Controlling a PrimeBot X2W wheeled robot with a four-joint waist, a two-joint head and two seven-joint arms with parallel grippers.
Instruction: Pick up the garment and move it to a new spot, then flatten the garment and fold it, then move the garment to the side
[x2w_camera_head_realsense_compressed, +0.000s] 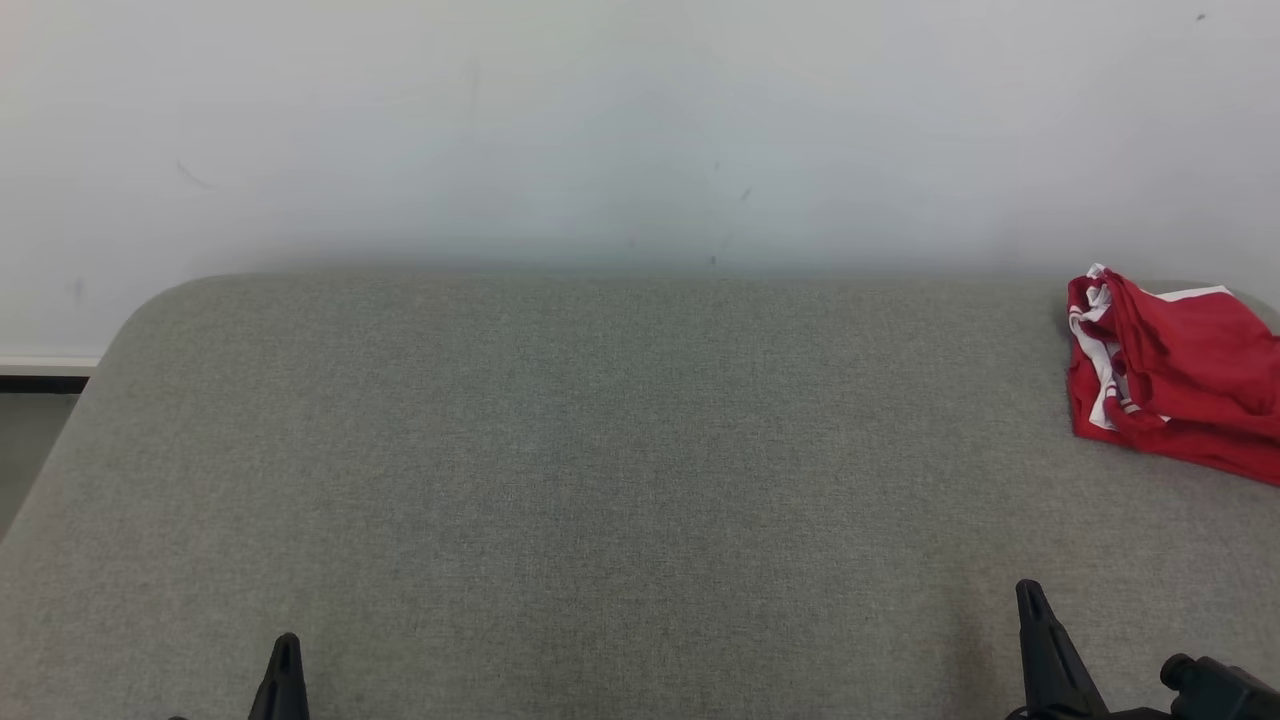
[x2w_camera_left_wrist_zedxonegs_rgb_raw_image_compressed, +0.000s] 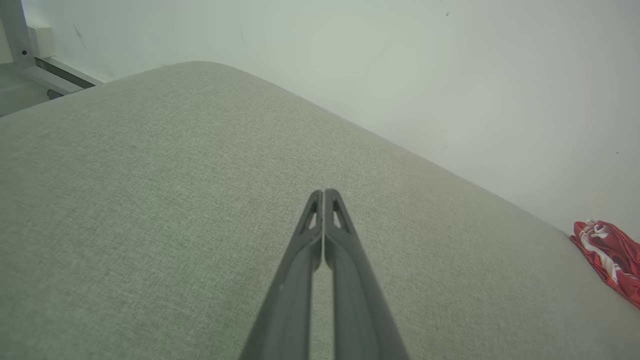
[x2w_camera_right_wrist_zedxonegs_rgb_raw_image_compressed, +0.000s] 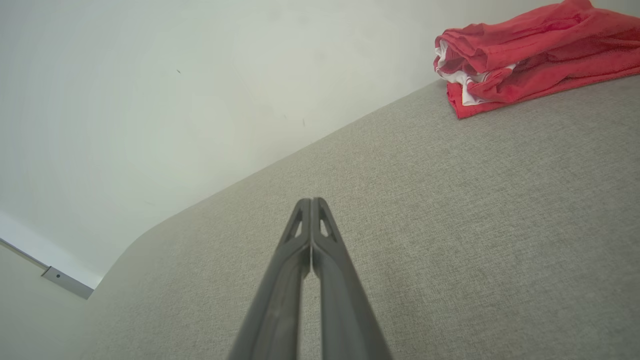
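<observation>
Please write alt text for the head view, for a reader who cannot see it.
A red and white garment lies bunched at the far right of a grey fabric surface, near a pale wall. The left gripper and right gripper, both shut and empty, show at the bottom edge.

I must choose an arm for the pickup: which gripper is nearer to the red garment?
The right. The right gripper is at the lower right, with the red garment beyond it; the left gripper is at the lower left, across the grey cushion.
</observation>
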